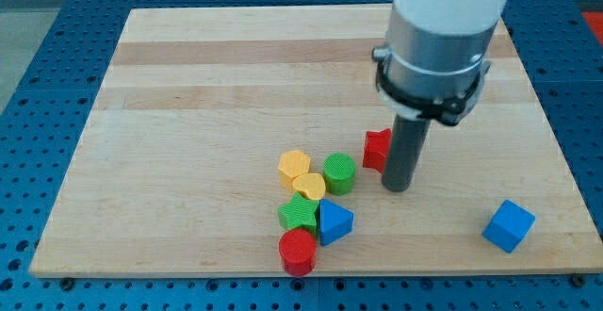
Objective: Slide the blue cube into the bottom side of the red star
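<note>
While my tip [398,188] touches the red star [378,149], blue cube [509,225] well apart, lower right, tool gripping nothing.

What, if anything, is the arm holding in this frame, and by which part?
Nothing is held. The arm ends in a bare rod; my tip sits just to the view's right of the red star, far from the blue cube.

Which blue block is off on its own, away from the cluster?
The blue cube, alone near the view's bottom right. The other blue one, the blue triangular block, sits in the cluster against the green star. My tip is beside the red star.
</note>
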Controlling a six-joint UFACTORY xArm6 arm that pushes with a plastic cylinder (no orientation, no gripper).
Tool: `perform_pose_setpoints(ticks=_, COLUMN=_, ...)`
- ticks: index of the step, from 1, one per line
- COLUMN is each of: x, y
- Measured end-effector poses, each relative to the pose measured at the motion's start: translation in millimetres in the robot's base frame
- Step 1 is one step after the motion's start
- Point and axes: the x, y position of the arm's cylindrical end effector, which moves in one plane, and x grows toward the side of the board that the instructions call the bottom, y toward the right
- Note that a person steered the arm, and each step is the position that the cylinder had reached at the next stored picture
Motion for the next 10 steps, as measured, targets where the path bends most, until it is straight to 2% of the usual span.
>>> perform_pose_setpoints(ticks=1, x=19, y=-6)
perform_pose_setpoints(ticks=2, x=44, y=55)
perform_pose_setpoints(ticks=3, x=44, y=129)
perform_pose_setpoints(ticks=4, x=6, y=181)
perform_pose_setpoints(ticks=6, x=6, y=201)
perform_pose_setpoints(ticks=8, x=81, y=221)
perform_pose_setpoints(ticks=10, x=79, y=207)
